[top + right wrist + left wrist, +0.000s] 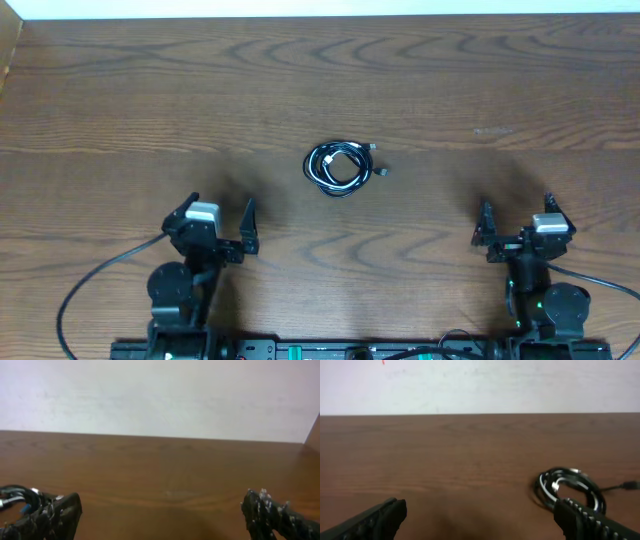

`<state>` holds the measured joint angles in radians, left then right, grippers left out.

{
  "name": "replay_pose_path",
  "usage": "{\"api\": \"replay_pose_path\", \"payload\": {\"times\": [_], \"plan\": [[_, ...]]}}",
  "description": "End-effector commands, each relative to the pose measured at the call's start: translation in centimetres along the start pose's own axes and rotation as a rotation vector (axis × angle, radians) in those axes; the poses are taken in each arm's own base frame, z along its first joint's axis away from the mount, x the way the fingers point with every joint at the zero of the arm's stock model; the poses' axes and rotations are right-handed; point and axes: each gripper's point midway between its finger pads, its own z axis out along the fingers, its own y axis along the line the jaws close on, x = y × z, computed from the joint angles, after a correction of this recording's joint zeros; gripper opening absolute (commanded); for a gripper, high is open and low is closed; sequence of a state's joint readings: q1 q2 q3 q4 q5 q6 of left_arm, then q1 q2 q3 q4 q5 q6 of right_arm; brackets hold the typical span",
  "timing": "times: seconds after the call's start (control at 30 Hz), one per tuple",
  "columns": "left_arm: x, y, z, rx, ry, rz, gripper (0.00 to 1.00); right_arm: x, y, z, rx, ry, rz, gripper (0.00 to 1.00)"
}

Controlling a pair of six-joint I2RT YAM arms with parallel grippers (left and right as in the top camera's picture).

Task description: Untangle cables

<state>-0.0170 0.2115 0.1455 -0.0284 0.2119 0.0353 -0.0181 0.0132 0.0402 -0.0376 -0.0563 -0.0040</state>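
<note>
The cables lie as one small coiled bundle of black and white cords in the middle of the table, with plug ends sticking out to the right. My left gripper is open and empty, near the front left, well short of the bundle. In the left wrist view the cables lie ahead to the right, just beyond the right finger of the gripper. My right gripper is open and empty at the front right. In the right wrist view a bit of the cables shows at the far left edge.
The wooden table extends to a white wall at the back. Thicker black arm wires curve along the front left and front right. The arm bases stand at the front edge.
</note>
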Motion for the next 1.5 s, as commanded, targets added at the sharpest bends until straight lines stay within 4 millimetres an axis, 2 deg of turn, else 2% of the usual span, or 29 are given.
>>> {"api": "replay_pose_path", "payload": {"times": [0.0, 0.27, 0.5, 0.63, 0.77, 0.83, 0.93, 1.03, 1.23, 1.47], "plan": [[-2.4, -0.4, 0.2, 0.019, -0.001, 0.018, 1.00, -2.6, 0.6, -0.5, -0.033, -0.045, -0.004, 0.99], [-4.8, -0.7, 2.2, 0.048, 0.076, 0.005, 1.00, -4.0, 1.2, -0.2, -0.067, -0.018, -0.002, 0.99], [-6.1, -1.3, 4.3, 0.094, 0.199, -0.022, 1.00, -4.8, 1.2, 1.6, -0.073, 0.079, 0.006, 0.99], [-7.4, -1.1, 5.3, 0.092, 0.264, -0.035, 1.00, -5.8, 1.2, 3.5, -0.082, 0.144, 0.002, 0.99], [-8.6, -1.0, 6.2, 0.090, 0.323, -0.048, 1.00, -7.0, 2.2, 5.6, -0.150, 0.196, -0.030, 0.99], [-9.5, -1.0, 6.9, 0.089, 0.377, -0.059, 1.00, -7.6, 2.4, 7.5, -0.174, 0.262, -0.020, 0.99], [-10.5, -0.9, 7.7, 0.087, 0.441, -0.072, 1.00, -7.7, 2.8, 9.9, -0.205, 0.372, 0.001, 0.99], [-11.2, -0.9, 8.4, 0.089, 0.480, -0.079, 1.00, -7.8, 3.2, 11.5, -0.233, 0.439, 0.017, 0.99], [-11.3, -2.5, 9.7, 0.129, 0.553, -0.072, 1.00, -7.9, 4.2, 13.7, -0.309, 0.525, 0.026, 0.99], [-10.0, -4.0, 11.3, 0.190, 0.660, -0.094, 1.00, -7.5, 4.4, 15.6, -0.328, 0.610, 0.043, 0.99]]}}
